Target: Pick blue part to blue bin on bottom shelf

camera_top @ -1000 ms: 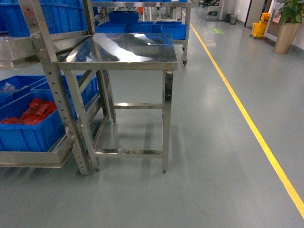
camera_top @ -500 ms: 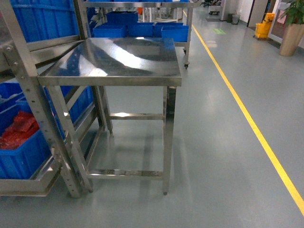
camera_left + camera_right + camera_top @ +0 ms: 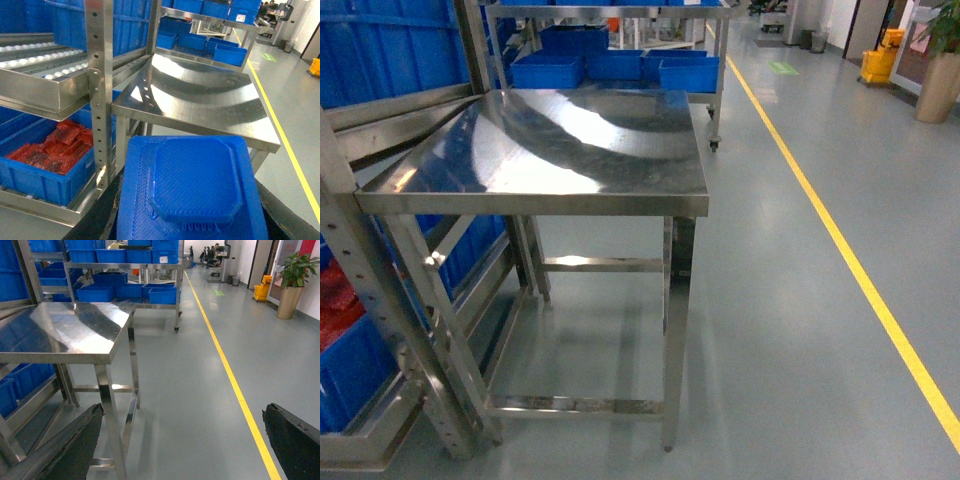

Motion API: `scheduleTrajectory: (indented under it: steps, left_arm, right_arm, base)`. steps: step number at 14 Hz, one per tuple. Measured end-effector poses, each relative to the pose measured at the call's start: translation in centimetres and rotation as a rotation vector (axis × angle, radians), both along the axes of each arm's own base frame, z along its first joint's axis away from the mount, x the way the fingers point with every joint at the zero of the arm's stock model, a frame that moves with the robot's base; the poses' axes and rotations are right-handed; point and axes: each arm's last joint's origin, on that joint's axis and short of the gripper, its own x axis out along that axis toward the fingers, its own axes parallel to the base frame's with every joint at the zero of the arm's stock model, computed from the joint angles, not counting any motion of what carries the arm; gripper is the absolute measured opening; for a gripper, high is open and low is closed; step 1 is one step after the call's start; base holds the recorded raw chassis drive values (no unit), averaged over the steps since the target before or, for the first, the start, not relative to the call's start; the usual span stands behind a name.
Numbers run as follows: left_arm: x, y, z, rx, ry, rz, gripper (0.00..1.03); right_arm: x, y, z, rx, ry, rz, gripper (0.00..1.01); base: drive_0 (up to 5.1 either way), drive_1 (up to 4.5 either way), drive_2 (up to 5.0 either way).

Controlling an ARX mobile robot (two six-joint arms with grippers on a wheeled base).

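Observation:
The blue part, a ribbed square plate with a raised octagonal top, fills the bottom of the left wrist view. My left gripper is shut on it, with dark fingers at either side. To its left, a blue bin holding red parts sits on the bottom shelf of the steel rack. In the head view only a corner of that bin and the shelf rail show at the left edge. My right gripper hangs open over the floor, empty. Neither gripper shows in the head view.
A shiny steel table stands straight ahead, against the rack's perforated upright. An upper tier with white rollers sits above the bin. More blue bins sit on a far cart. A yellow floor line runs along the right.
The head view has closed in on the steel table. The rack and its blue bin with red parts have slid left, nearly out of that view.

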Motion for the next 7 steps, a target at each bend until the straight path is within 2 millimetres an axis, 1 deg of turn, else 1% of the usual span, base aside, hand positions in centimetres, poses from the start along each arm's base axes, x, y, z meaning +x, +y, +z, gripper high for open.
scheduleTrajectory:
  steps: [6, 7]
  left_arm:
    - [0.00, 0.00, 0.01, -0.001, -0.001, 0.002, 0.43]
    - [0.00, 0.00, 0.01, 0.000, -0.001, 0.001, 0.43]
  right_arm:
    - [0.00, 0.00, -0.04, 0.000, 0.004, 0.000, 0.98]
    - [0.00, 0.00, 0.02, 0.000, -0.002, 0.000, 0.98]
  base:
    - [0.0, 4.31, -4.4]
    - [0.0, 0.00, 0.0]
